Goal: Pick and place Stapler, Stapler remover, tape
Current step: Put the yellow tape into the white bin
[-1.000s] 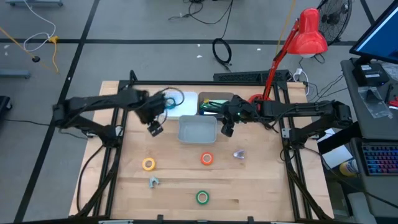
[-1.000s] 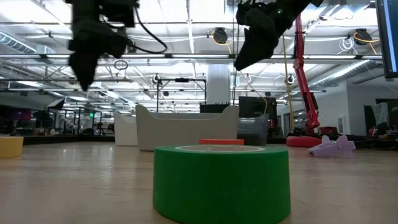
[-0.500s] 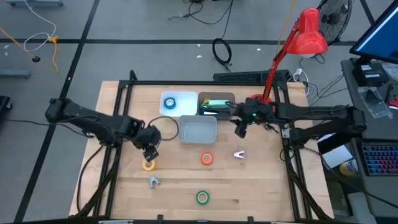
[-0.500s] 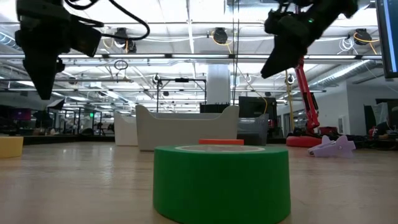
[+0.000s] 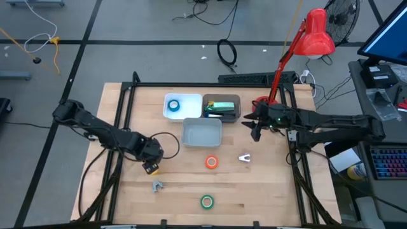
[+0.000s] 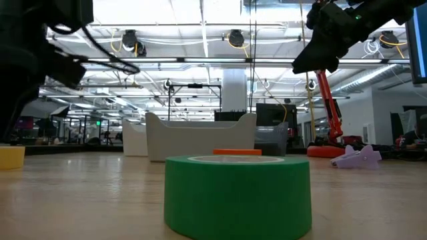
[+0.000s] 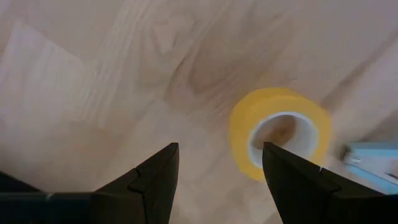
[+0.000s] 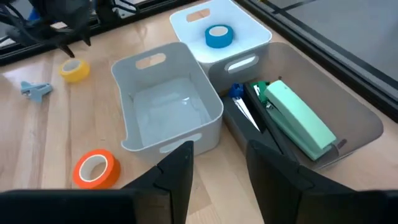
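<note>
Left gripper (image 5: 151, 166) is down low over the table's (image 5: 267, 191) left side, fingers (image 7: 155, 180) spread, with the yellow tape (image 7: 280, 134) lying flat just past the tips. Right gripper (image 5: 256, 131) hangs spread-open near the right edge, beside the brown bin (image 8: 367, 124) holding the green stapler (image 8: 295, 118). Blue tape (image 8: 217, 35) sits in the white bin (image 8: 249, 25) by the back edge, orange tape (image 8: 95, 168) mid-table next to the empty grey bin (image 8: 134, 68), green tape (image 6: 237, 197) near the front edge.
</note>
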`<control>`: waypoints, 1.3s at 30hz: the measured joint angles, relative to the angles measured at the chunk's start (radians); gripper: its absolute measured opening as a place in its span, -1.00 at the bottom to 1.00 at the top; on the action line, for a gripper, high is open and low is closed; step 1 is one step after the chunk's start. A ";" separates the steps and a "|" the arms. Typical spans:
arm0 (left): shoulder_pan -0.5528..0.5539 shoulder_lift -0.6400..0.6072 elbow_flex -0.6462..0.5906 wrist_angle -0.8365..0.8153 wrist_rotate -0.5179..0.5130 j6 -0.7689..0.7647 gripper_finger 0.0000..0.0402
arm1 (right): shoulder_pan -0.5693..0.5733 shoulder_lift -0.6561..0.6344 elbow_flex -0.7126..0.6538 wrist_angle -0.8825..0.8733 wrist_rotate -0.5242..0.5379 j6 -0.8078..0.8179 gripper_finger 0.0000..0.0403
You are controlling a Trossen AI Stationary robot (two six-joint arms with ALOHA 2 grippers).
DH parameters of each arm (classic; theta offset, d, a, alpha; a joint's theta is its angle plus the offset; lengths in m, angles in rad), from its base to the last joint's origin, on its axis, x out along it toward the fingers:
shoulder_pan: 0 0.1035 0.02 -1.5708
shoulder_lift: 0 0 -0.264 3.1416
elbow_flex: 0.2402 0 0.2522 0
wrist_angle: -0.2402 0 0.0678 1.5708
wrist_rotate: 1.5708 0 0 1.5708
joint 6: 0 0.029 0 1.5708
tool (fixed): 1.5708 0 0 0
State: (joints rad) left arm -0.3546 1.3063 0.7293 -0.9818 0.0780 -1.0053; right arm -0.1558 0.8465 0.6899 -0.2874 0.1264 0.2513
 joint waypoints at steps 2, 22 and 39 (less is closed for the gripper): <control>0.000 0.015 -0.016 0.025 0.009 -0.004 0.16 | 0.000 -0.010 -0.007 0.000 0.000 -0.006 -0.31; -0.006 0.146 -0.076 0.179 0.000 0.027 0.00 | 0.000 -0.030 -0.078 -0.001 0.000 0.002 -0.31; -0.005 0.061 -0.047 0.176 -0.081 -0.054 -0.81 | 0.001 -0.030 -0.147 -0.001 0.000 0.001 -0.31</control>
State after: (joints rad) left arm -0.3599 1.3669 0.6821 -0.8054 -0.0030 -1.0594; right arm -0.1551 0.8169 0.5430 -0.2882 0.1261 0.2525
